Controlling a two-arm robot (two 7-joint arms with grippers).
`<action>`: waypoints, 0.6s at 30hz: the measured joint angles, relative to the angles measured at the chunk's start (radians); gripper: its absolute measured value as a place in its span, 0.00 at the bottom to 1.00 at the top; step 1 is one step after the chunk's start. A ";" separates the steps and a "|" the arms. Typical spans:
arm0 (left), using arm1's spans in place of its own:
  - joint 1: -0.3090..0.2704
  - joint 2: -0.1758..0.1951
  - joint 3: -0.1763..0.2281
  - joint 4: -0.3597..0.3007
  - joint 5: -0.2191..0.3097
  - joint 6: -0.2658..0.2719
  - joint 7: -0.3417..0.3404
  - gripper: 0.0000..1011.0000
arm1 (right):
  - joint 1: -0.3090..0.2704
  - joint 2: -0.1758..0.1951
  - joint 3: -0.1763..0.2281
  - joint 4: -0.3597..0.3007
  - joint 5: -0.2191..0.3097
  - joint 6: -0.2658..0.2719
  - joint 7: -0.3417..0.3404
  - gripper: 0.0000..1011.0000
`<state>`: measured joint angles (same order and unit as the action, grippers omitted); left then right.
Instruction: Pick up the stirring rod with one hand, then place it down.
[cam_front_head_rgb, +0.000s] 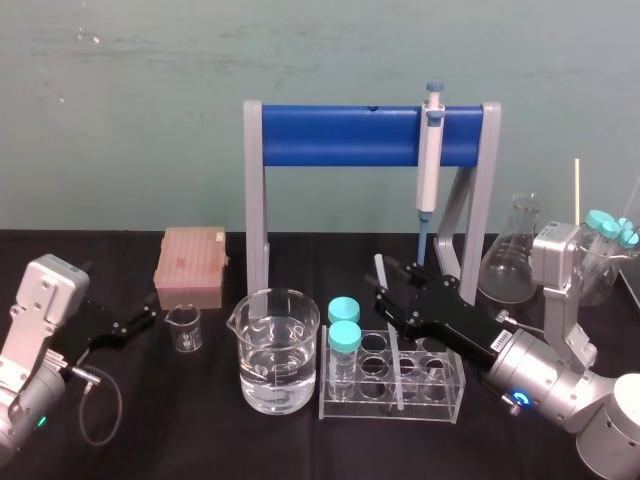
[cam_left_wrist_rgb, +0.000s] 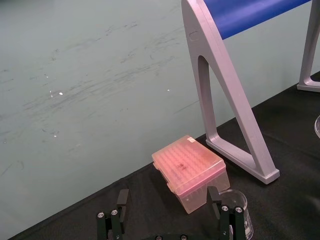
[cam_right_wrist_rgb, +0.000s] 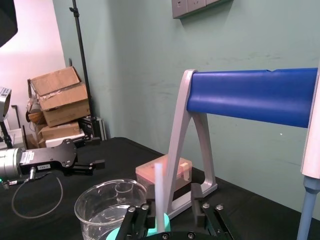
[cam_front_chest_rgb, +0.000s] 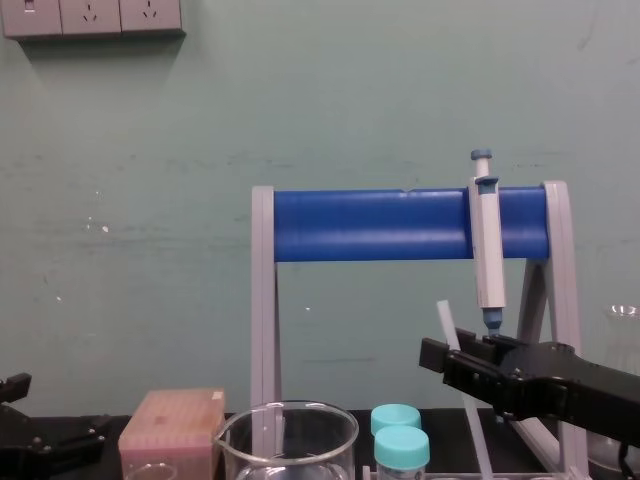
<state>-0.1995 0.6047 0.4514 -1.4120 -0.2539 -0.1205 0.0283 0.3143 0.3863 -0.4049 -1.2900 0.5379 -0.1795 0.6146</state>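
Observation:
The stirring rod (cam_front_head_rgb: 379, 268) is a thin whitish glass rod. It leans with its lower end inside the clear test-tube rack (cam_front_head_rgb: 440, 388) and its top pointing up and back. My right gripper (cam_front_head_rgb: 393, 285) reaches in from the right at the rod's upper part. In the right wrist view the rod (cam_right_wrist_rgb: 160, 190) stands between the two black fingers, close to one finger (cam_right_wrist_rgb: 145, 212) and well apart from the other, so the right gripper (cam_right_wrist_rgb: 170, 210) is open around it. The left gripper (cam_front_head_rgb: 145, 318) rests open and empty at the far left of the table.
A large glass beaker (cam_front_head_rgb: 278, 350) of water stands left of the rack, beside two teal-capped tubes (cam_front_head_rgb: 343, 325). A small beaker (cam_front_head_rgb: 184, 327) and a pink tip box (cam_front_head_rgb: 192, 265) lie further left. Behind stands the blue-barred stand (cam_front_head_rgb: 330, 138) with a hanging pipette (cam_front_head_rgb: 432, 150). A flask (cam_front_head_rgb: 515, 250) is at right.

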 joint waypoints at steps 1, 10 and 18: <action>0.000 0.000 0.000 0.000 0.000 0.000 0.000 0.99 | 0.000 0.000 0.000 0.000 0.000 0.000 0.000 0.43; 0.000 0.000 0.000 0.000 0.000 0.000 0.000 0.99 | 0.000 0.000 0.000 -0.001 0.001 0.000 0.001 0.72; 0.000 0.000 0.000 0.000 0.000 0.000 0.000 0.99 | 0.000 0.000 0.000 -0.001 0.001 0.000 0.001 0.96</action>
<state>-0.1995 0.6047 0.4514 -1.4120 -0.2539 -0.1205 0.0283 0.3143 0.3863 -0.4049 -1.2905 0.5389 -0.1793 0.6160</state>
